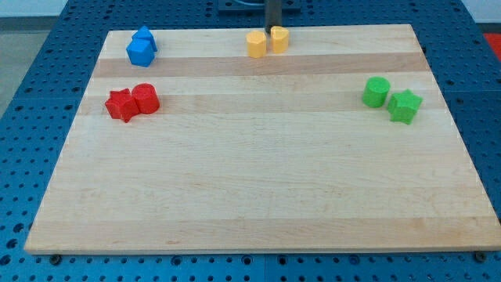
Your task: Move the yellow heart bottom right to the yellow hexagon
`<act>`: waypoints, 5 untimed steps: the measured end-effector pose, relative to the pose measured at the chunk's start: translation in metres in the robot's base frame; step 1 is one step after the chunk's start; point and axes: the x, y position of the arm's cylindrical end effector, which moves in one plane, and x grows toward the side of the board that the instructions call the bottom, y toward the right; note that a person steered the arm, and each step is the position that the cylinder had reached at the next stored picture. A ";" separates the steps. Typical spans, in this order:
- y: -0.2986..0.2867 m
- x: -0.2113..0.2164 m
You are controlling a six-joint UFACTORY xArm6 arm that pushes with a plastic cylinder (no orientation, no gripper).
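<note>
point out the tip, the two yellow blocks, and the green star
my tip point(273, 30): camera view, rod's lower end, at the view's top.
left yellow block point(256, 45): camera view, top face.
right yellow block point(280, 38): camera view, top face.
green star point(405, 106): camera view, top face.

My tip point(273, 30) ends a straight, dark grey rod; smooth, unmarked surface.

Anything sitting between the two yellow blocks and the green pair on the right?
No. In the camera view the board is bare wood between the yellow blocks and the green pair. My tip is just above the yellow blocks.
</note>
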 end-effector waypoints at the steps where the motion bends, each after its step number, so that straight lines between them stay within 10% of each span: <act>1: 0.000 0.006; 5: 0.000 0.083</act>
